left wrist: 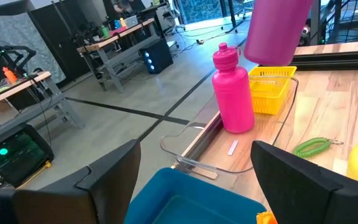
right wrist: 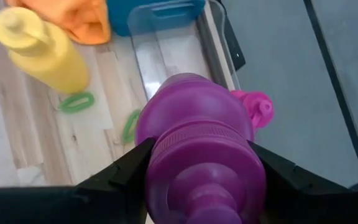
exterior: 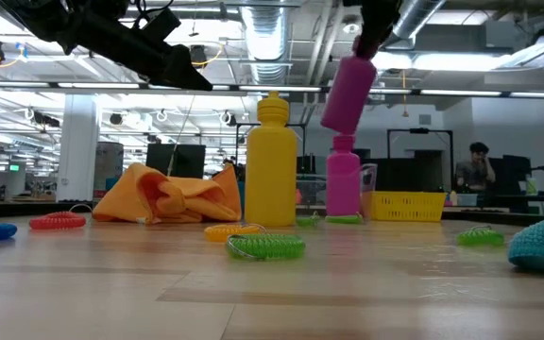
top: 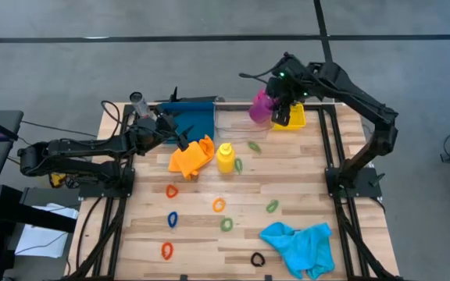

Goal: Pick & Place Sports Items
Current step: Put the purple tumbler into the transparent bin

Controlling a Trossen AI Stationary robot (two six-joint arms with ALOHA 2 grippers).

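Three plastic bottles are showing. The yellow bottle [top: 225,158] is standing upright near the middle of the table [top: 303,195], just beside the crumpled orange cloth [top: 191,156]. The magenta bottle [left wrist: 233,89] is standing upright inside a clear tray [left wrist: 191,163] at the table's far edge, between the blue tray [top: 196,121] and the small yellow bin [left wrist: 270,89]. The purple bottle [right wrist: 199,142], glossy and ribbed below its cap, is hanging tilted in the air above the clear tray, with the right gripper [right wrist: 197,171] clamping it from both sides.

There are two cloths: the orange one and a cyan cloth [top: 299,246], which is lying bunched at the near right of the table.

Nine small elastic rings are lying scattered on the wood in the high view: four green ones [top: 273,206], one orange [top: 219,205], one blue [top: 173,219], two red [top: 167,250] and one black [top: 257,259].

The left gripper [left wrist: 191,177] is hovering over the blue tray's near edge, close to the orange cloth, its fingers [left wrist: 114,177] standing apart and gripping nothing.
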